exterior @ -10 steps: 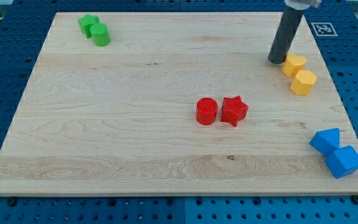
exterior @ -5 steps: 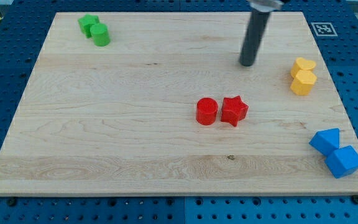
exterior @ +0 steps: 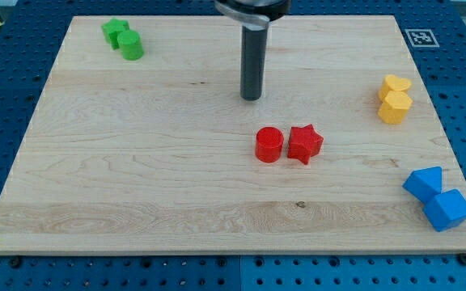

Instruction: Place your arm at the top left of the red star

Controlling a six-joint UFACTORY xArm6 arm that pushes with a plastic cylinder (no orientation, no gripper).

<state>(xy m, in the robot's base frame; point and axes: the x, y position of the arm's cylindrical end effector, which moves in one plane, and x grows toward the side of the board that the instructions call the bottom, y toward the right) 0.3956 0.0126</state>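
Observation:
The red star (exterior: 305,144) lies near the middle of the wooden board (exterior: 136,162), just right of a red cylinder (exterior: 269,145) with a small gap between them. My tip (exterior: 252,97) rests on the board above and to the left of the red star, just above the red cylinder with a clear gap to both. The dark rod rises straight up out of the view's top.
Two green blocks (exterior: 123,38) sit at the board's top left. Two yellow blocks (exterior: 394,99) sit at the right edge. Two blue blocks (exterior: 438,198) sit at the bottom right. A marker tag (exterior: 421,37) lies off the board's top right corner.
My tip has slid left and slightly down across the board, from beside the yellow blocks to above the red cylinder. The upper yellow block shifted a little toward the right edge.

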